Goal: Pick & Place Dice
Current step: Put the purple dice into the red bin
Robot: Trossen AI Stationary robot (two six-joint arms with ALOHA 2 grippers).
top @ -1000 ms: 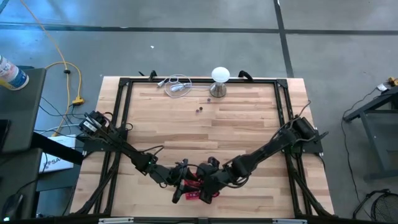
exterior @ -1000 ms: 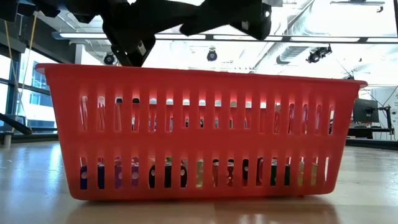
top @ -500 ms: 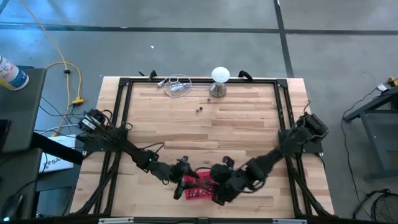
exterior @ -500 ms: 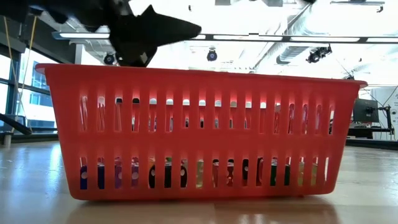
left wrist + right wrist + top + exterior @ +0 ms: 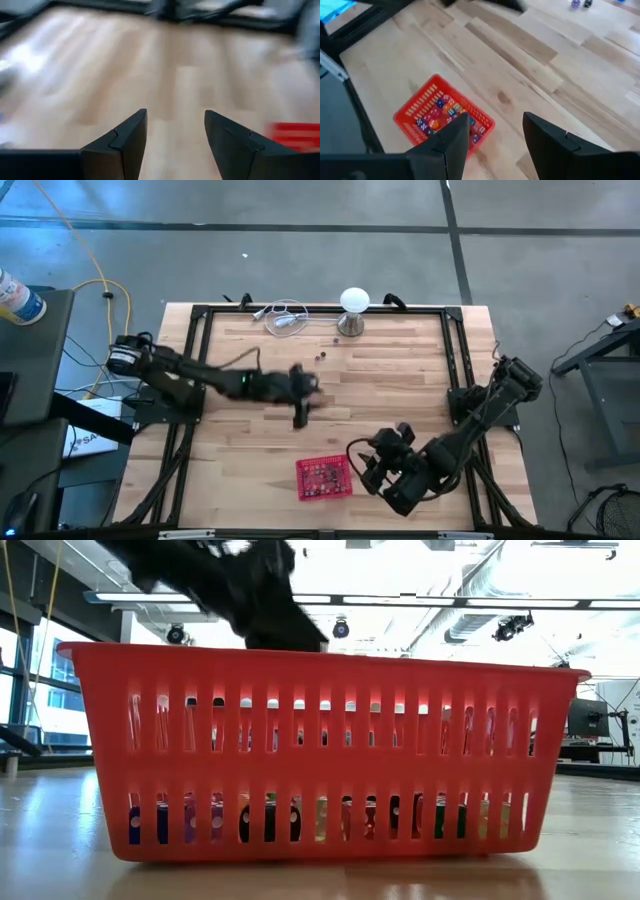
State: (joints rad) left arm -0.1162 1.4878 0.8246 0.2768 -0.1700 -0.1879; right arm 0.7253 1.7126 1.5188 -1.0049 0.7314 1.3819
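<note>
dice (image 5: 445, 112) piled inside red basket (image 5: 323, 477), three strays (image 5: 321, 357) near white-topped stand (image 5: 353, 310), low and right wrist views show basket slots, left gripper (image 5: 300, 418) beyond basket, fingers apart, empty, right gripper (image 5: 362, 463) beside basket, fingers apart, empty

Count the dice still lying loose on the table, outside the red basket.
3 can be made out: a purple die and a dark die, side by side, and another die nearer the stand, on the bare wood toward the white ball-topped stand, well away from the red basket. Others may be hidden.
</note>
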